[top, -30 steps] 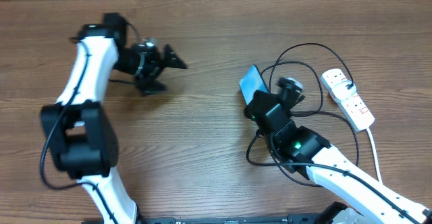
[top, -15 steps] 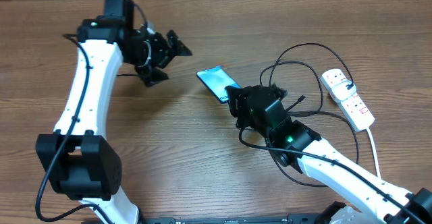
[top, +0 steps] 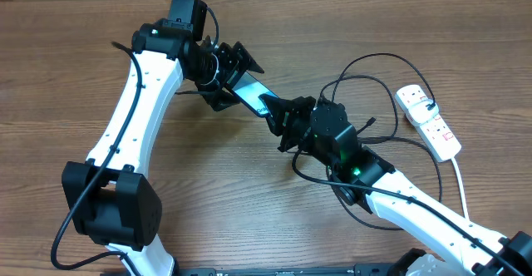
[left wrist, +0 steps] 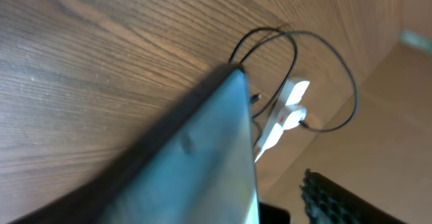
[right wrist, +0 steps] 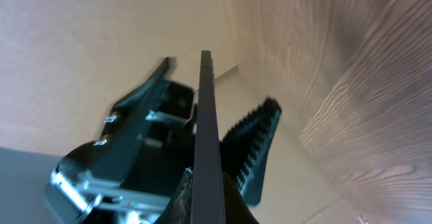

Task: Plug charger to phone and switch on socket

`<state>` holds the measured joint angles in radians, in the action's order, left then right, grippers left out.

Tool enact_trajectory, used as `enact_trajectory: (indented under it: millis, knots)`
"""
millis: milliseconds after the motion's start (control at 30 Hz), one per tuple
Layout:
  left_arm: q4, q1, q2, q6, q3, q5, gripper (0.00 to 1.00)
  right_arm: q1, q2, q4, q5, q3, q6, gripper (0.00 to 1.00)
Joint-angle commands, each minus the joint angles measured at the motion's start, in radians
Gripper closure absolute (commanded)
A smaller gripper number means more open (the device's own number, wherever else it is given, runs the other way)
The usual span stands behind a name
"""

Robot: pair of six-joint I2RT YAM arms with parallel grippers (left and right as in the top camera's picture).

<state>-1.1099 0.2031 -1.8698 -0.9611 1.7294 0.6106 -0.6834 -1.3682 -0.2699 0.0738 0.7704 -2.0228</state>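
Overhead, the right end effector (top: 279, 118), pinching the phone (top: 252, 95), has carried it from beside the socket (top: 428, 122) and charger (top: 378, 56) to above the bench (top: 66, 27), where the left end effector (top: 237, 81) has arrived, jaws spread astride its far end: likely a handover, the phone not yet plugged in.

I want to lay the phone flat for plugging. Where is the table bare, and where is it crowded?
Free: the wide wood patch between the left arm and the right arm, nearer the robot than the phone; also the strip left of the left arm. Crowded: the right side, where the charger loops beside the socket.
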Motion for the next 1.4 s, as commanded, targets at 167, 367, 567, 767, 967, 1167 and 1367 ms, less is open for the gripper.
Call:
enact_trajectory:
  millis: [167, 367, 567, 767, 967, 1167, 1367]
  knots:
    - [0.0, 0.003, -0.006, -0.18, 0.007, 0.044, 0.56, -0.014, 0.008, -0.043, 0.018, 0.005, -0.139, 0.96]
    - [0.0, 0.003, -0.006, -0.228, 0.007, 0.047, 0.81, -0.018, 0.008, -0.042, 0.018, 0.005, -0.139, 0.96]
    - [0.0, 0.003, -0.006, -0.241, 0.007, 0.052, 0.96, -0.018, 0.008, -0.039, 0.018, 0.005, -0.139, 0.9]
    - [0.011, 0.003, -0.006, -0.24, 0.007, 0.001, 0.96, -0.018, 0.008, -0.006, 0.018, 0.005, -0.138, 0.64]
    - [0.008, -0.001, -0.006, -0.154, 0.007, -0.338, 0.96, -0.016, 0.008, 0.243, -0.278, 0.005, 0.2, 0.07]
    - [-0.034, -0.004, -0.006, -0.06, 0.007, -0.434, 0.96, -0.014, 0.012, 0.322, -0.539, 0.013, 0.9, 0.0]
    - [-0.03, -0.003, -0.014, 0.159, 0.007, -0.356, 0.96, 0.077, 0.013, 0.662, -0.556, 0.109, 0.941, 0.0]
